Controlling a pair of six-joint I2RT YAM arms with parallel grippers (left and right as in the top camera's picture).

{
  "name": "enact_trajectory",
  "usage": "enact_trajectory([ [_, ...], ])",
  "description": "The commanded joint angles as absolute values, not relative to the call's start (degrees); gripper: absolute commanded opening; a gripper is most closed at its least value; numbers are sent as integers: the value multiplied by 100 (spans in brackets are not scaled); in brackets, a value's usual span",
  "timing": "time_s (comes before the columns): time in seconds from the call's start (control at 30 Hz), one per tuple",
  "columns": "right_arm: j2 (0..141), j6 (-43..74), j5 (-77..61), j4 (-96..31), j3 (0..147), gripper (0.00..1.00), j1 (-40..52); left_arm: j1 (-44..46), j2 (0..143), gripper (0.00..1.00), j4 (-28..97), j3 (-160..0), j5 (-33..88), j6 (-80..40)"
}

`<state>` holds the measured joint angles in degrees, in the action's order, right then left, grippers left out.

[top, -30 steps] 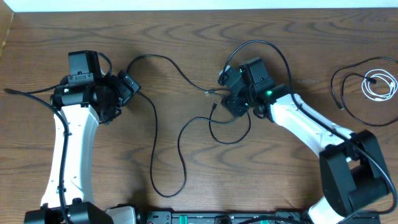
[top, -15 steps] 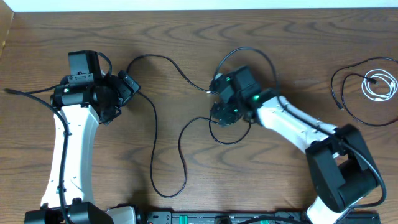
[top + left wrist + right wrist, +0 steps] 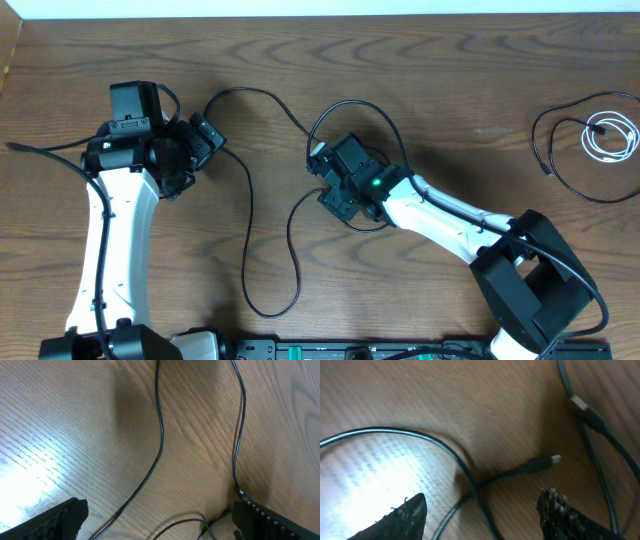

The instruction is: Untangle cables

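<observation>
A long black cable (image 3: 250, 215) runs from my left gripper (image 3: 210, 138) down the table, loops near the front edge and rises to my right gripper (image 3: 328, 180). A second black cable (image 3: 268, 100) arcs from the left gripper to beneath the right gripper. Both grippers are open and empty. In the left wrist view, two black strands (image 3: 159, 435) lie ahead of the left gripper (image 3: 159, 510). In the right wrist view, black strands cross (image 3: 472, 482) just ahead of the right gripper (image 3: 484, 497), with a plug end (image 3: 551, 460) beyond them. A white coiled cable (image 3: 610, 135) lies far right.
Another black cable (image 3: 548, 150) curves round the white coil at the right edge of the wooden table (image 3: 450, 60). The arms' own thicker black wires run along their white links. A black base unit (image 3: 330, 350) sits at the front edge.
My right arm has swept left and slightly toward the front, and the black loop above it has shifted left with it. My left arm has not moved.
</observation>
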<state>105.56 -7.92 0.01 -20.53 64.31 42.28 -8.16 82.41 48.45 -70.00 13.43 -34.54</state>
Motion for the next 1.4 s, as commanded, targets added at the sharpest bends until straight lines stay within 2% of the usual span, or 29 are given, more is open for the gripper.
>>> enact_trajectory([
  [0.0,10724,-482,220,-2080,6296,67,4237,-834,8263,98,4862,-7030,1350,-3479],
  [0.13,10954,-213,132,-2084,6200,67,4239,-834,8263,98,4862,-7030,1350,-3481],
  [0.27,11299,-200,-143,-2128,6195,58,4268,-834,8263,98,4864,-7030,1350,-3481],
  [0.33,11445,-143,-143,-2139,6195,47,4303,-834,8263,98,4864,-7030,1350,-3479],
  [0.4,11472,-128,-93,-2139,6195,32,4322,-834,8263,98,4862,-7030,1350,-3481],
  [0.5,11454,-128,-56,-2141,6200,4,4322,-834,8263,98,4864,-7030,1350,-3481],
  [0.53,11450,-128,-58,-2152,6211,1,4322,-834,8263,98,4864,-7030,1350,-3481],
  [0.9,10980,169,-1249,-3822,6869,1,4069,-834,8263,98,4862,-7030,1350,-3479],
  [1.1,10980,165,-1275,-4650,7310,1,3940,-834,8263,98,4864,-7030,1350,-3481],
  [1.13,10980,161,-1247,-4650,7308,2,3942,-834,8263,98,4864,-7030,1350,-3481],
  [1.2,10982,119,-1208,-4654,7306,17,3955,-834,8263,98,4862,-7030,1350,-3481],
  [1.37,10982,99,-812,-4742,7301,21,3975,-834,8263,98,4864,-7030,1350,-3481],
])
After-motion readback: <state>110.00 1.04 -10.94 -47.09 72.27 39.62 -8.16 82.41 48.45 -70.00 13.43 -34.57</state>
